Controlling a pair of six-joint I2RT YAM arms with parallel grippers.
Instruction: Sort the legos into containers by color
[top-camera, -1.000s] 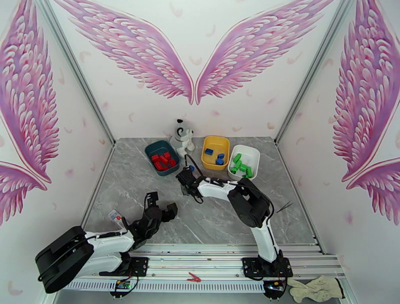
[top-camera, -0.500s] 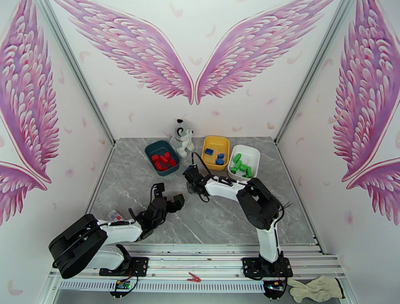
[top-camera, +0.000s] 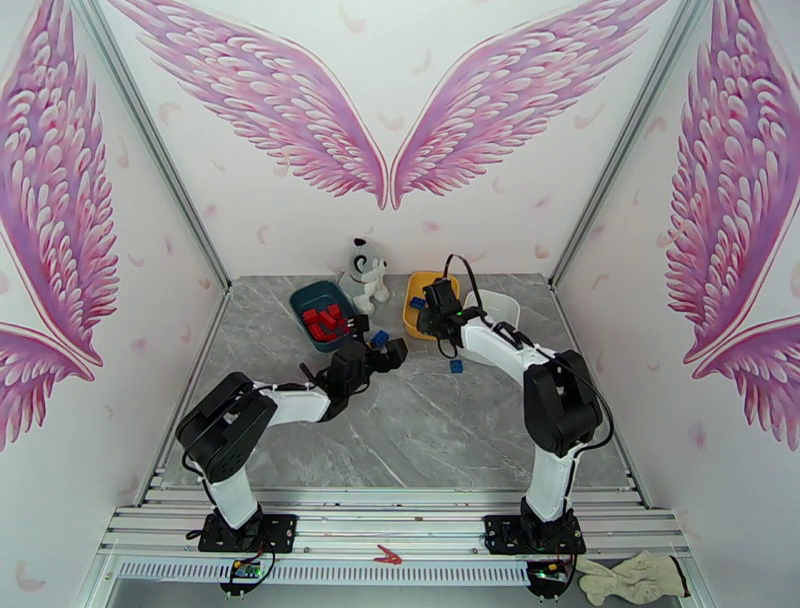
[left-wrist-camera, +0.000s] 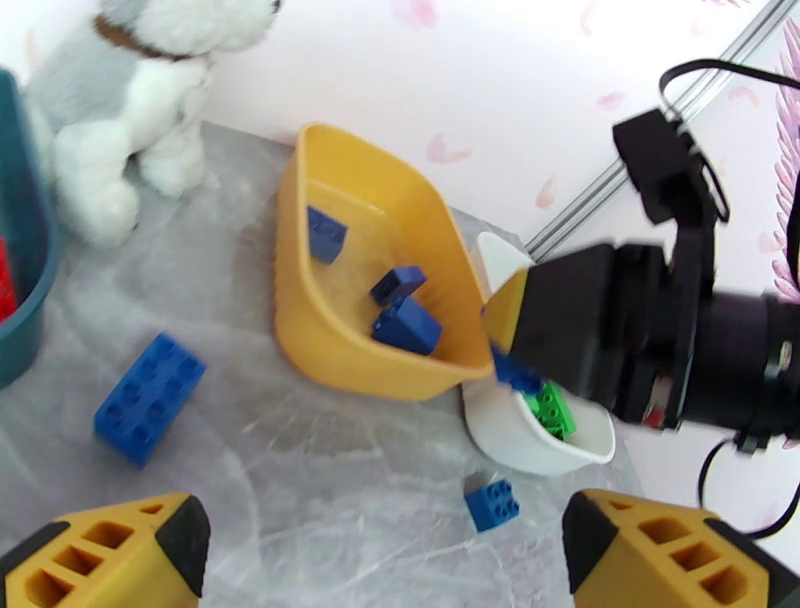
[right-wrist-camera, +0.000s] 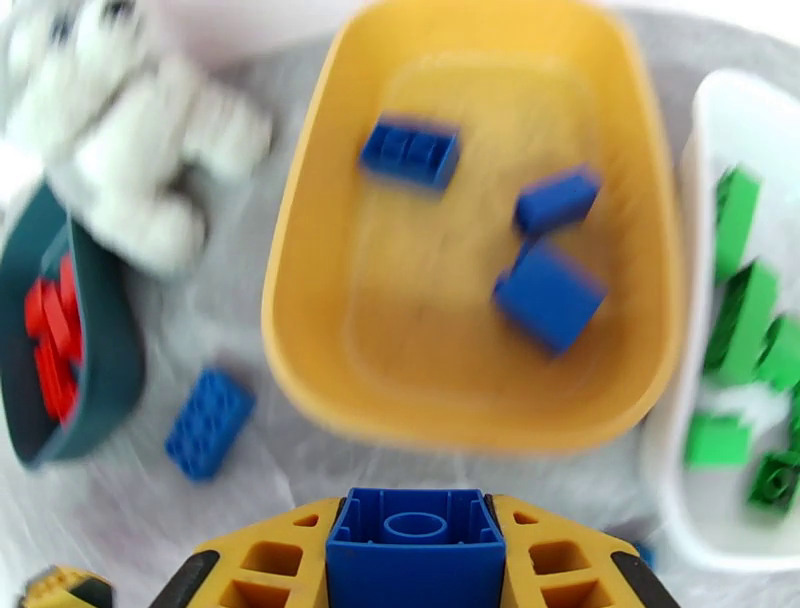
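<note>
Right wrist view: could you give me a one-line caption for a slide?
The right gripper, shut on a blue brick, faces the yellow tub holding three more blue bricks.

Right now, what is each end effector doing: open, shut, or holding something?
Left end effector: open, holding nothing.
Right end effector: shut on a blue lego.

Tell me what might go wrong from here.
1. The right gripper holds its blue brick at the yellow tub's near rim, beside the white tub. Released here, it may bounce out or land among the green bricks.
2. The open left gripper is near the large blue brick on the table, close to the right gripper. The arms may collide.
</note>
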